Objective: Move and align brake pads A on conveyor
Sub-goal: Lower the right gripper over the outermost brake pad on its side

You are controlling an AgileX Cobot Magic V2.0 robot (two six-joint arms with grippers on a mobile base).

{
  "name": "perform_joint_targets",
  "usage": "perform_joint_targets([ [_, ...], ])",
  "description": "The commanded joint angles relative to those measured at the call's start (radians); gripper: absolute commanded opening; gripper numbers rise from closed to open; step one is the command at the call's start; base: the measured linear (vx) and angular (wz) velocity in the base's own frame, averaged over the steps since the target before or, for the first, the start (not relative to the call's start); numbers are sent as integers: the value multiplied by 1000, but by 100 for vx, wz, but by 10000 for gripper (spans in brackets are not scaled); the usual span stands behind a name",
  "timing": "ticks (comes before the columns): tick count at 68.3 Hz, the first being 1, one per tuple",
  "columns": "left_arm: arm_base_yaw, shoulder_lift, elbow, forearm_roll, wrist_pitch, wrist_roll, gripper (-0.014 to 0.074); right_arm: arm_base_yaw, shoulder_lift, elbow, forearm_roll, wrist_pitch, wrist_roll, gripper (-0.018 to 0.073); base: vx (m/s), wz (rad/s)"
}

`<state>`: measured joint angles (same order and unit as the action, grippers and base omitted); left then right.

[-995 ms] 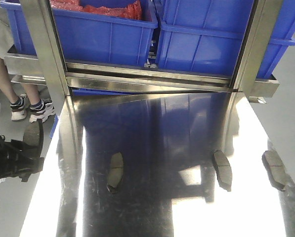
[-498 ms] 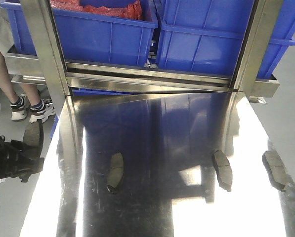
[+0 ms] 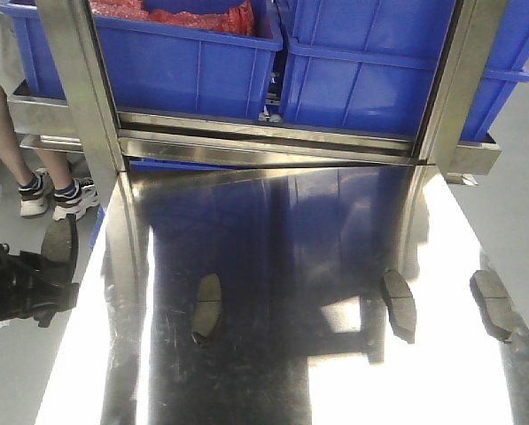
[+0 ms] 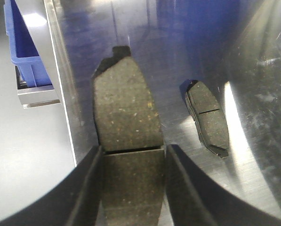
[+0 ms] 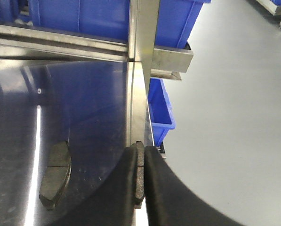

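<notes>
In the front view we see three brake pads resting on the shiny steel surface (image 3: 273, 230): a left-hand brake pad (image 3: 207, 305), a middle brake pad (image 3: 397, 303) and a right-hand brake pad (image 3: 493, 303), all well apart. Glare keeps us from telling whether the right-hand one lies fully flat. At the left border the left tool (image 3: 58, 270), mostly cut off by the frame, grips a fourth brake pad (image 3: 60, 239) upright, just off the surface's left edge. Blue bins (image 3: 193, 62) stand behind, and a person's legs (image 3: 16, 133) are cropped at the left.

In the left wrist view the left tool (image 4: 133, 188) is clamped on the fourth brake pad (image 4: 126, 108), its fingers (image 4: 91, 183) pressing both long sides below the groove. The pad's lower end runs out of frame. To the right a brake pad (image 4: 207, 123) lies flat on the surface, apart from it.

In the right wrist view the right tool (image 5: 139, 153) is empty, and the right-hand brake pad (image 5: 139, 183) shows only as a thin strip between its fingers, at the surface's right edge. We cannot tell from this view whether it touches the steel. To its left a flat brake pad (image 5: 55, 174) lies on the surface.
</notes>
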<state>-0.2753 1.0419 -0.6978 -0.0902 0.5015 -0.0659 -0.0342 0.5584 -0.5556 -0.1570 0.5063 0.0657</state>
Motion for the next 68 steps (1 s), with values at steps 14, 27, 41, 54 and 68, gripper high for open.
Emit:
perform_joint_targets([
  [14, -6, -21, -29, -5, -75, 0, 52, -7, 9, -35, -14, -69, 0, 496, 0, 0],
  [27, -6, -21, -29, -5, -75, 0, 52, -4, 9, -35, -14, -78, 0, 653, 0, 0],
  [41, -6, -21, -29, -5, -75, 0, 52, -5, 68, -62, -10, -64, 65, 634, 0, 0],
  [54, -6, -21, -29, -5, -75, 0, 52, -5, 299, -186, -20, 51, 83, 617, 0, 0],
  [68, -6, -21, -29, -5, -75, 0, 52, -7, 564, -353, -21, 134, 81, 615, 0, 0],
])
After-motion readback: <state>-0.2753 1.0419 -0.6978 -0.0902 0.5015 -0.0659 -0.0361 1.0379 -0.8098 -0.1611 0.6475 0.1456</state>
